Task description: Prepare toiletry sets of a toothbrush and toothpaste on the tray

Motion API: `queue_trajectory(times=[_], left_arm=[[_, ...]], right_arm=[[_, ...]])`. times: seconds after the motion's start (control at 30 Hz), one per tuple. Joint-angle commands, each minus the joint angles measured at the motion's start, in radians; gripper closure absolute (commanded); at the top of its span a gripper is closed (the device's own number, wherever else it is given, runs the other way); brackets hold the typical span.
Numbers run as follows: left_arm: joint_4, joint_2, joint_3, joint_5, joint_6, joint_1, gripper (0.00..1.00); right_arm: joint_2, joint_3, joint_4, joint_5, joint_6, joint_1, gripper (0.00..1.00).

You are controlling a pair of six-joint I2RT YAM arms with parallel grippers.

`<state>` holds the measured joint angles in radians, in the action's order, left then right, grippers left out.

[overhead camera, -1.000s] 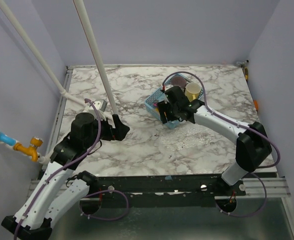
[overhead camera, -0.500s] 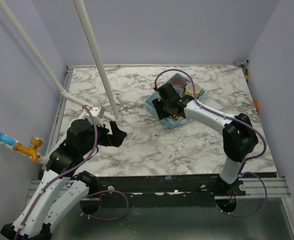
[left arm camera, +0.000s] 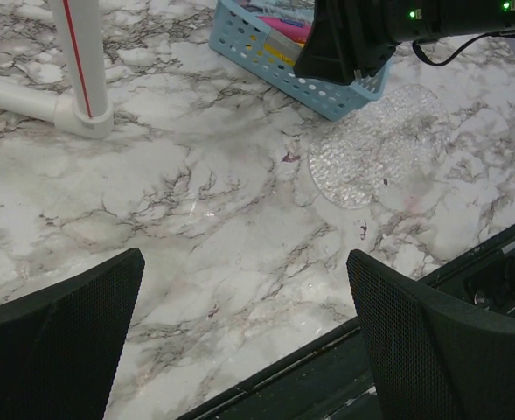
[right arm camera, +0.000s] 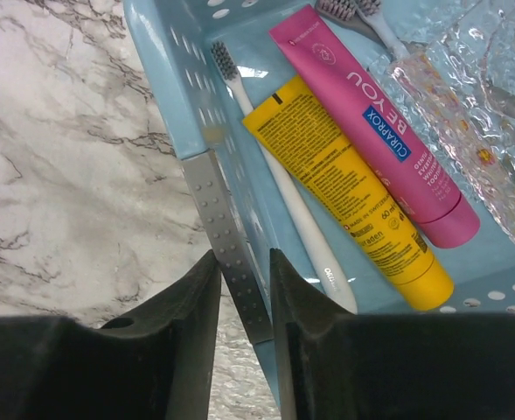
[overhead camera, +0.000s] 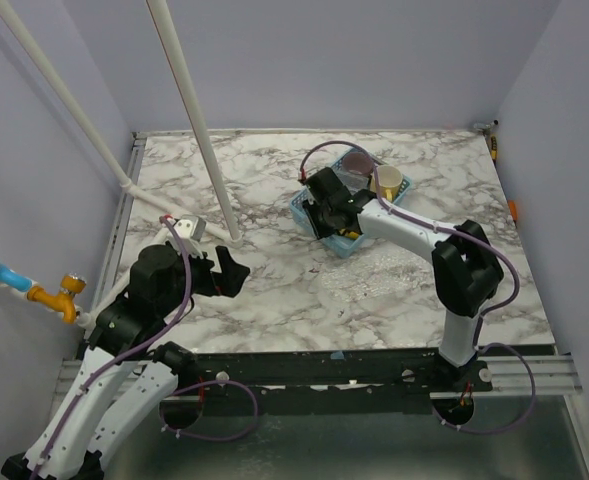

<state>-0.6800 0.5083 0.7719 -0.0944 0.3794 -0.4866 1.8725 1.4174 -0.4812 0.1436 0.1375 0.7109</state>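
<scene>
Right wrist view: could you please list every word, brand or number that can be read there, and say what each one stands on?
"CURAPROX": on the blue patch of the pink toothpaste tube.
"BE YOU": in white letters on the same tube; its smaller print is blurred.
"60 ml": on the yellow toothpaste tube; the rest of its fine print is too small to read.
The small mark on the handle of the pale toothbrush is too small to read.

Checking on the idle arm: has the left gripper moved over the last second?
Yes. The left gripper has drawn back toward the bottom of the top view, away from the foot of the white pole.
</scene>
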Motion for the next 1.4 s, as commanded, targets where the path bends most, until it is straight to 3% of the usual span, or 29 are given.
queue_trajectory(times=[0.0,0.33,1.0,1.3,1.37], left_arm=[[-0.010,-0.024,-0.005,0.059,-0.015,0.000,0.01],[-0.010,-0.051,-0.008,0.086,-0.013,0.000,0.01],[-0.012,-0.062,-0.008,0.116,-0.011,0.005,0.01],[-0.012,-0.058,-0.008,0.116,-0.011,0.008,0.01],[-0.013,-0.056,-0.008,0.116,-0.011,0.008,0.01]], right_arm=[[0.032,0.032,-0.025,0.005,-0.003,0.014,0.72],[0.092,0.109,-0.027,0.025,0.052,0.027,0.99],[0.268,0.345,-0.007,0.124,0.398,0.054,0.99],[0.362,0.456,-0.030,0.190,0.467,0.079,0.99],[0.365,0.474,-0.033,0.197,0.472,0.079,0.94]])
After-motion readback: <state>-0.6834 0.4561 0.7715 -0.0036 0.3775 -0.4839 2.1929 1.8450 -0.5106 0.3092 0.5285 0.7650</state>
